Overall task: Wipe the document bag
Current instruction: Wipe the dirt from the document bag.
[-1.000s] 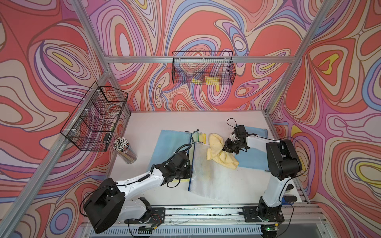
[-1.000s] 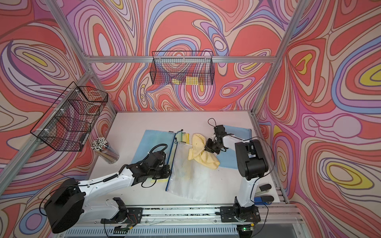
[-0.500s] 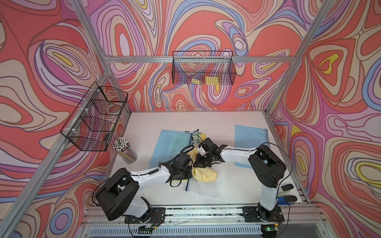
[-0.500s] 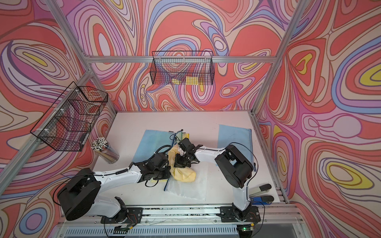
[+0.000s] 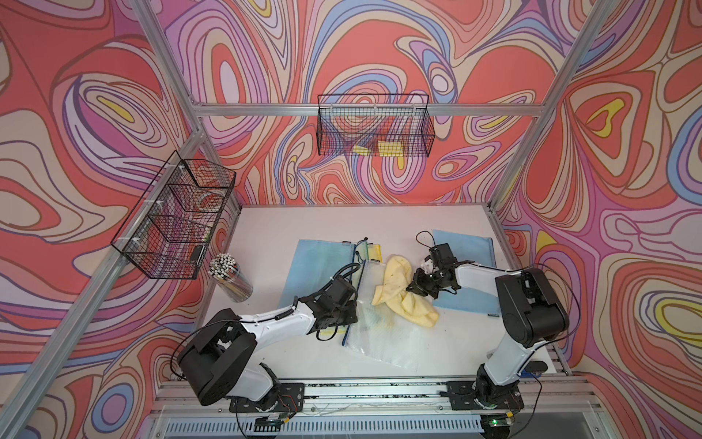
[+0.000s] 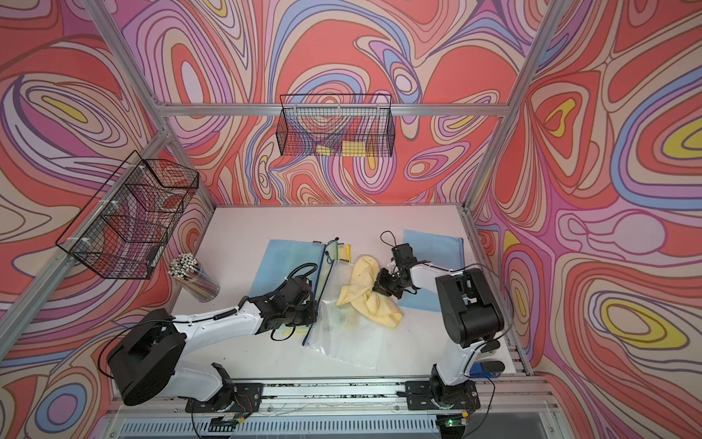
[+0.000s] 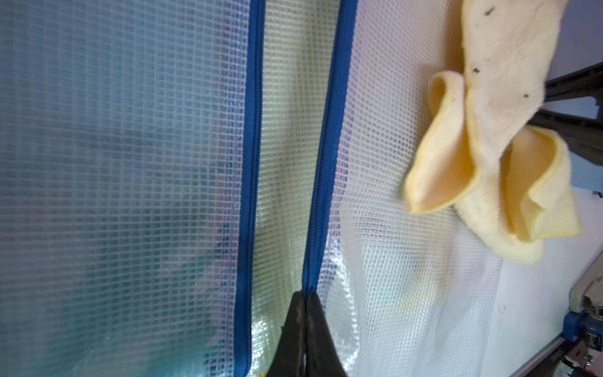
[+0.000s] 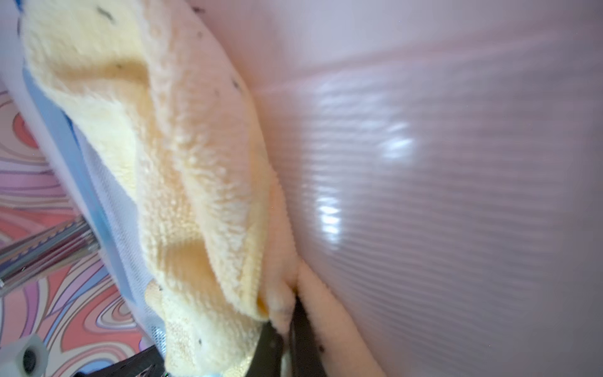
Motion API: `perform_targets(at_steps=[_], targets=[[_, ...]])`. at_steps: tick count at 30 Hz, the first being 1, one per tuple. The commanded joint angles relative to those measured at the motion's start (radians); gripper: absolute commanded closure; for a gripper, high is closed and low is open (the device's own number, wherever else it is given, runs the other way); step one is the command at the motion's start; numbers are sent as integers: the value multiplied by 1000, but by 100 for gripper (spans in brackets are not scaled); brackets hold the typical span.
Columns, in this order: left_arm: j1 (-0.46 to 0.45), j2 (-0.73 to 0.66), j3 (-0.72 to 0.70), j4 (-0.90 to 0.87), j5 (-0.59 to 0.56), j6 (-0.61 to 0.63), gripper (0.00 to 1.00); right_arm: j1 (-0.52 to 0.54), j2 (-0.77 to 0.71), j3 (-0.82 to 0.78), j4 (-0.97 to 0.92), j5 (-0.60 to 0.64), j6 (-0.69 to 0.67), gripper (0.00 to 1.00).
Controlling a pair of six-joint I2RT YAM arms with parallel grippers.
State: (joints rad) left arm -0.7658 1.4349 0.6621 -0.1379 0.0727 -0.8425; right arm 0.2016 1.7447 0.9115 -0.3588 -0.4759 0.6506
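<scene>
Document bag (image 5: 383,334): a clear, grid-reinforced plastic pouch with a blue zip edge. It lies flat near the middle of the white desk (image 5: 273,228), between the two arms. Its zip side overlaps a pale yellow pouch (image 5: 374,251), which lies next to a blue mesh pouch (image 5: 315,266).
Left gripper (image 7: 305,295): closed, with its tips meeting on the blue zip edge of the document bag. We judge that it pins or pinches that edge so the bag does not slide.
Right gripper (image 8: 288,306): closed on a bunched fold of the fluffy pale-yellow cloth (image 5: 395,292), on the side of the bag away from the zip.
Cloth: crumpled and draped over the bag's far corner, with one lobe spilling onto the bare desk. Dark specks dot its pile in both wrist views.
Done so far: we judge the wiping to be under way, since the cloth is gripped and rests on the bag's surface.
Left to do: the cloth does not cover most of the bag's near half. A faint yellow-green tinge (image 5: 380,323) shows in the bag's middle. We cannot tell whether it is a smear on top or something lying beneath.
Clean or not: we cannot tell from the sheen which parts are clean.
Bystanders: a second blue pouch (image 5: 475,258) lies under the right arm. A clear jar of pens (image 5: 230,281) stands at the desk's edge on the left arm's side, well apart from the bag.
</scene>
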Motion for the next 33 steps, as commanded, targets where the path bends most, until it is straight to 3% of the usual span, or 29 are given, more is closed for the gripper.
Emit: perform_targets(at_steps=[1,3,11,16,24,29,33], targets=[[2,-7,2,-26,-50,-26,100,11,-34,16,-125,51,-63,100],[2,-5,3,-24,-70,-43,100,46,-57,22,-87,-1,-20,100],[5,18,29,9,-154,-124,100,406,-6,174,-44,32,125,100],[17,14,44,6,-206,-171,100,511,90,204,28,17,190,100],[43,-39,4,-14,-259,-205,100,472,119,42,100,22,218,100],[60,-60,-33,-6,-255,-206,100,291,-25,-114,34,43,149,100],[69,-51,-50,9,-246,-210,100,146,-158,-143,-99,71,50,100]])
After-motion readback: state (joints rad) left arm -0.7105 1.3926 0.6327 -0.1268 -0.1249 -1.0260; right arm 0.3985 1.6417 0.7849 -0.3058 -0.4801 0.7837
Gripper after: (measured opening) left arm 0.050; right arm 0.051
